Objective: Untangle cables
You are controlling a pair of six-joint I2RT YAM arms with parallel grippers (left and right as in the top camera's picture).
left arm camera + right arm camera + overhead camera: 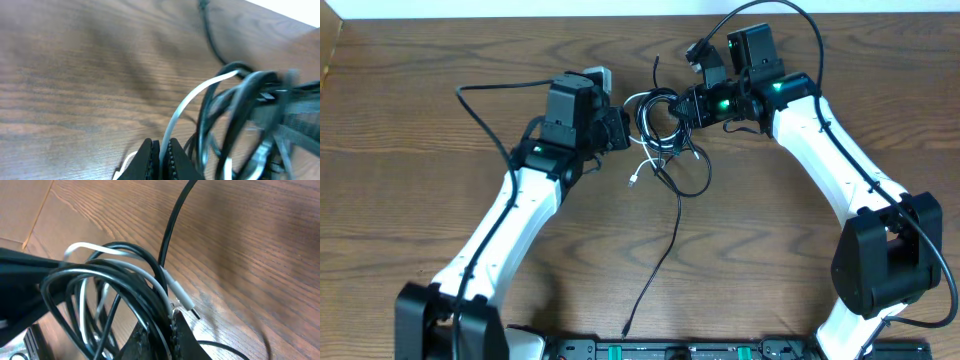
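From the overhead view I am seeing both arms reaching in toward the far middle part of the counter (410, 200), and the knot of cables is sitting between them. The left gripper (619, 128) is touching the knot from its left side and the right gripper (684, 105) from its right side, so only the loops are separating the two.

The black cable (670, 245) is making several loops in the knot. One long free strand is running from there toward the near edge of the counter, where its small plug end is lying. The white cable (638, 176) is winding through the black loops. One short end of it is coming out below the knot on the left, with its plug resting on the wood.

In the left wrist view the left gripper (161, 150) is pressed together and is pinching the white cable (192, 96). This cable is rising from the fingertips in a curve and going into the loops of the black cable (237, 107), which are blurred here.

In the right wrist view the right gripper (158, 326) is pressing on the bundle. A strand of the black cable (176, 216) is going down between its fingers, with the white cable (167, 287) lying just against it. I cannot tell whether the white one is being squeezed too.
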